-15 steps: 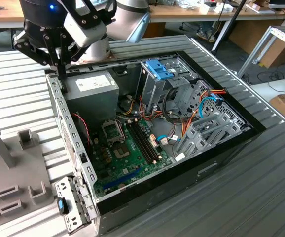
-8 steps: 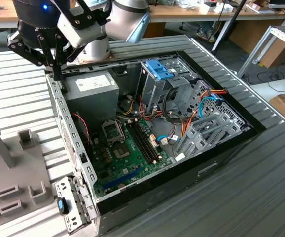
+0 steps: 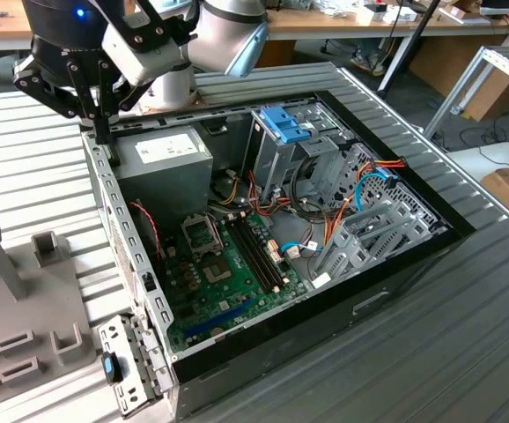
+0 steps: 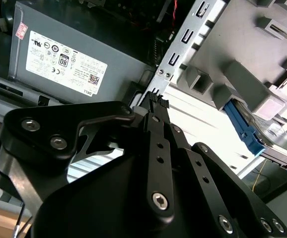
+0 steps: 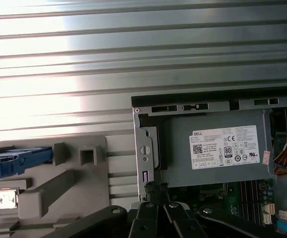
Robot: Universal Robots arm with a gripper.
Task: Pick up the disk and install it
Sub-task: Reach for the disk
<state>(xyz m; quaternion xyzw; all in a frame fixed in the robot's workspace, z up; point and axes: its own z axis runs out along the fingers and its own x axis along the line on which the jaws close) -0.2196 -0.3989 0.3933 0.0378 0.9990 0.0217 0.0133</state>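
Claw: tips together, holding nothing, poised over the computer case corner beside the power supply.
Disk: blue-railed, seated in the grey fixture on the tabletop, well apart from me.
Handling note: I judge a square, level grip across the rails best.

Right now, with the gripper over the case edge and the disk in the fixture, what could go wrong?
1. The shut gripper hangs over the case's metal side wall beside the power supply. A straight descent would likely strike the wall.
2. The disk lies among the grey fixture's raised blocks, so the fingers may catch on them.
3. Loose cables crowd the drive cage and could snag the disk.
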